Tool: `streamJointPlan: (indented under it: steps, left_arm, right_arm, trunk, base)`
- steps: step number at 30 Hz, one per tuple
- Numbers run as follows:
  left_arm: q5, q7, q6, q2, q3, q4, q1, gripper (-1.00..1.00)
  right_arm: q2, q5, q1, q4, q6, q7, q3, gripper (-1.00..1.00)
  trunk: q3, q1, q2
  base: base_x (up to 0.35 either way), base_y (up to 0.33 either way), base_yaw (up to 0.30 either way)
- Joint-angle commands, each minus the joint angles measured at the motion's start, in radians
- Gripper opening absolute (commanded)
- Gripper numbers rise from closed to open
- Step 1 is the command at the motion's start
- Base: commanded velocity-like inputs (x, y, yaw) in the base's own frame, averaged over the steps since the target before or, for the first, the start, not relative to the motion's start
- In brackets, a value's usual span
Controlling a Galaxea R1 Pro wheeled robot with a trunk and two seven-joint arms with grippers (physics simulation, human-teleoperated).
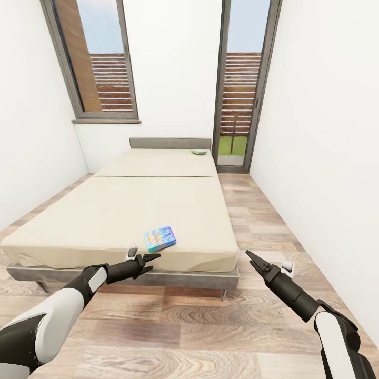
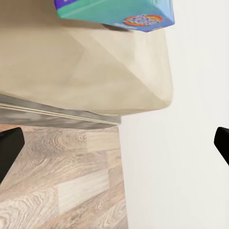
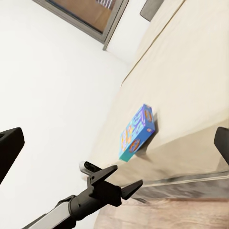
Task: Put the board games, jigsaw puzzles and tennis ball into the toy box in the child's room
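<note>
Left gripper (image 1: 143, 260), jaws spread and empty, hangs at the bed (image 1: 105, 221) edge, blue game (image 1: 160, 238) at 1 o'clock; a low reach could strike the mattress.

Bright, even daylight throughout, entering by the window (image 1: 100, 58) and the glazed door (image 1: 241, 84) in the far wall. White walls near overexposed, without glare spots. Soft, faint shadow under the bed (image 1: 137, 210) along its frame. Strong wide-angle stretching at head-view edges. Wrist views slightly soft; blue board game (image 2: 119, 12) mildly blurred up close.
</note>
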Motion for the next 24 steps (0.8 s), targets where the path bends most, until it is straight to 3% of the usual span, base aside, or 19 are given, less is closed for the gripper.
streamJointPlan:
  steps: [1,9,24]
  left_arm:
    - [0.008,0.0,0.007,0.0,-0.003,0.0,0.0,1.0]
    - [0.008,0.0,-0.012,0.0,-0.003,0.0,0.0,1.0]
    - [0.008,-0.002,-0.015,0.0,-0.003,0.0,0.0,1.0]
  right_arm:
    - [0.001,-0.001,-0.001,0.0,0.006,0.003,-0.002,1.0]
    - [0.001,0.0,-0.001,0.0,0.006,0.003,-0.002,1.0]
    - [0.001,0.001,-0.001,0.0,0.006,0.003,-0.002,1.0]
  trunk:
    - [-0.001,0.0,0.0]
    - [-0.001,0.0,0.0]
    - [-0.001,0.0,0.0]
  base:
    - [0.104,-0.007,0.0]
    - [0.145,-0.002,0.0]
    - [0.015,0.0,0.0]
